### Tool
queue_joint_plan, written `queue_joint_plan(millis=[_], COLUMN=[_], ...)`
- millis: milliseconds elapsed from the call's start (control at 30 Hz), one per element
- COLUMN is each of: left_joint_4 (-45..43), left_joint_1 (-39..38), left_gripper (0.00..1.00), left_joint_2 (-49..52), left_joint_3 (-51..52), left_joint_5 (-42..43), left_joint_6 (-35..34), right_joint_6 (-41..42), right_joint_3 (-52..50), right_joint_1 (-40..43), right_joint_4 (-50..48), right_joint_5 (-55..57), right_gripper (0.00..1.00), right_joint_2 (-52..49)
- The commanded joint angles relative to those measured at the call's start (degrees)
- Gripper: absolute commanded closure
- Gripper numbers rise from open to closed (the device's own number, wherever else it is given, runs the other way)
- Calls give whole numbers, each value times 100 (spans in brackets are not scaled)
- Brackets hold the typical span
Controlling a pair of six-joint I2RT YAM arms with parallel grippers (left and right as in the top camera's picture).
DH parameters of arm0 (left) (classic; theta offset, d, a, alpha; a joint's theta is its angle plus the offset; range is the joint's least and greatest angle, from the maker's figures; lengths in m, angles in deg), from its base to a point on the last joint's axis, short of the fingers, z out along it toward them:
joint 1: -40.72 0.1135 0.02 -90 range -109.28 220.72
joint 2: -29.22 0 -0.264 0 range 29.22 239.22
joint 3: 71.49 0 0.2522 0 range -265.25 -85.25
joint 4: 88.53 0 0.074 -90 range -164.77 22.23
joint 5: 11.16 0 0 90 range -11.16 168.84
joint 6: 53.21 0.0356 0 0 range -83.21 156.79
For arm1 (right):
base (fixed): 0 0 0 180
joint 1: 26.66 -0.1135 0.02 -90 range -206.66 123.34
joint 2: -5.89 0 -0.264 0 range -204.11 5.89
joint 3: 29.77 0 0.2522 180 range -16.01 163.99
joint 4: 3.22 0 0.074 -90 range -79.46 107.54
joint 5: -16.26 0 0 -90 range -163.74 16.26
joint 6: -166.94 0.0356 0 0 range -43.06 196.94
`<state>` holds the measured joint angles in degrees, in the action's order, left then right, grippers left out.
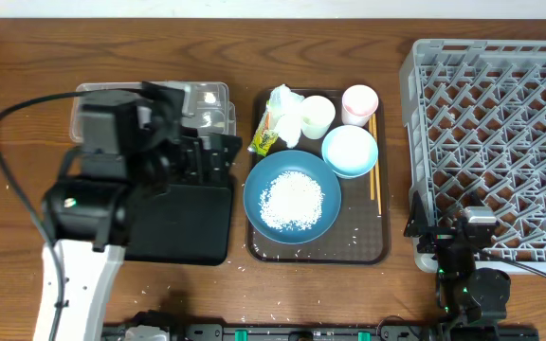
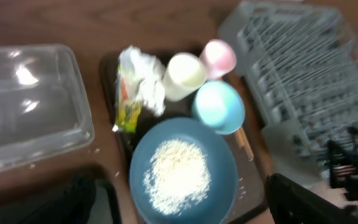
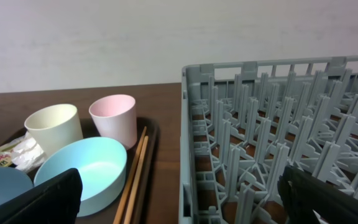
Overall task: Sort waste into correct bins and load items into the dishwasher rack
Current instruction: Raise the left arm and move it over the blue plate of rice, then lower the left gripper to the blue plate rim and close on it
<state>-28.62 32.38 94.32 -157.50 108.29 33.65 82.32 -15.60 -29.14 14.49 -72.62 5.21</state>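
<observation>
A deep-blue plate (image 1: pixel 260 182) heaped with white rice (image 1: pixel 290 199) sits on a dark brown serving tray (image 1: pixel 368 248). Also on the serving tray are a light-blue bowl (image 1: pixel 350 151), a white cup (image 1: pixel 317 116), a pink cup (image 1: pixel 359 102), a crumpled tissue (image 1: pixel 287 112) and a yellow-green wrapper (image 1: pixel 264 140). My left gripper (image 1: pixel 218 153) is open and empty, hovering over the clear tub (image 1: pixel 211 95) and black tray (image 1: pixel 183 227), left of the plate (image 2: pixel 222 193). My right gripper (image 3: pixel 182 199) is open and empty at the grey rack's (image 1: pixel 500 123) front-left corner.
Wooden chopsticks (image 1: pixel 374 161) lie along the serving tray's right side, next to the bowl. A few loose rice grains are scattered on the serving tray and on the table near its front edge (image 1: pixel 240 270). The left arm covers much of the tub and black tray.
</observation>
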Motion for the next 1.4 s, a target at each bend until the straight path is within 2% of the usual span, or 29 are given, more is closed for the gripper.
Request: queue_joint_plan(millis=[0, 67, 167, 367, 700, 833, 867, 1100, 1367], left_joint_4=[127, 181, 201, 177, 177, 175, 170, 157, 52], left_joint_1=[-638, -1036, -1515, -1961, -2251, -2251, -2251, -2280, -2868], left_gripper=[11, 11, 10, 10, 10, 11, 0, 2, 2], left_joint_2=[179, 297, 490, 772, 907, 1021, 1051, 1296, 1950], left_joint_3=[-44, -55, -55, -52, -42, -42, -42, -42, -42], left_joint_5=[-1753, -2549, -2953, -2949, -2914, -2479, -2369, -1641, -1923], left_joint_6=[-402, -555, -577, -575, -577, -579, -579, -575, -555], right_joint_6=[-76, -76, -76, -76, -76, -76, -76, -76, -76], right_joint_3=[-9, -9, -9, -9, -9, -9, -9, -9, -9], right_joint_1=[63, 63, 63, 63, 63, 63, 63, 63, 63], right_joint_4=[17, 17, 17, 17, 17, 17, 17, 17, 17], right_joint_5=[55, 55, 55, 55, 55, 55, 55, 55, 55], right_gripper=[1, 1, 1, 1, 1, 1, 1, 1, 1], right_joint_2=[26, 26, 26, 26, 26, 26, 26, 26, 26])
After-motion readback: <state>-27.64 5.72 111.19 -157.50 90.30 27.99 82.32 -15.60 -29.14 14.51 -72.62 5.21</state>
